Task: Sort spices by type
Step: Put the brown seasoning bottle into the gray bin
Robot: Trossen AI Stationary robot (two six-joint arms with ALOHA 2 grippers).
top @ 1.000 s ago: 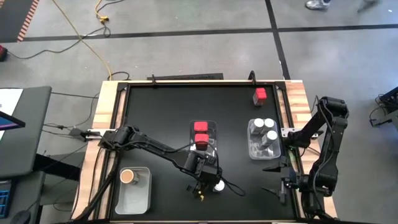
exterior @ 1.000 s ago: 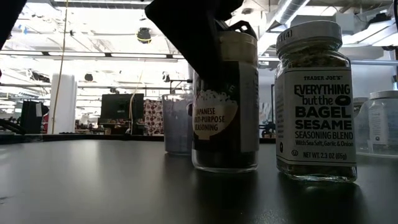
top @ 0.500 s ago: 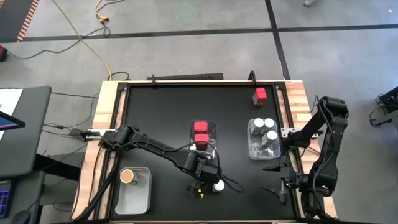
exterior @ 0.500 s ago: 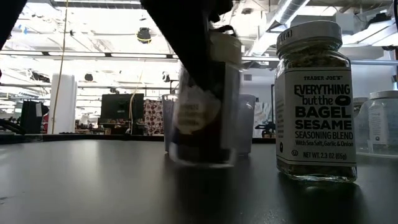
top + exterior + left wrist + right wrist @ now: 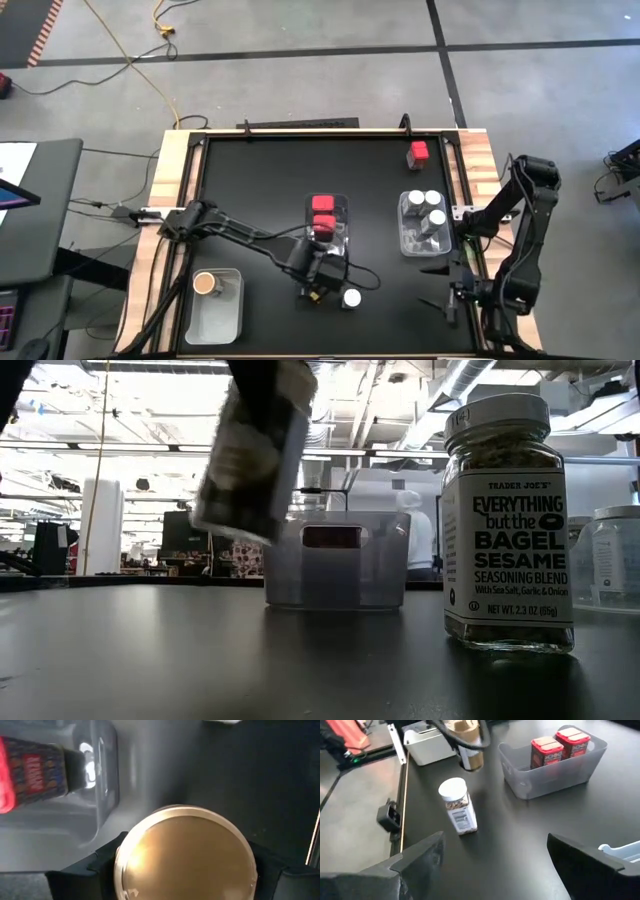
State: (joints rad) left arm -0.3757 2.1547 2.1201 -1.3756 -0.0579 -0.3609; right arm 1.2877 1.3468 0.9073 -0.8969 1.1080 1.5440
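Left gripper clamped on gold-lidded seasoning jar, now lifted off table near front edge, tilted; right gripper parked wide open.

Gold-lidded jar tilted, airborne; white-lidded jar upright on table.
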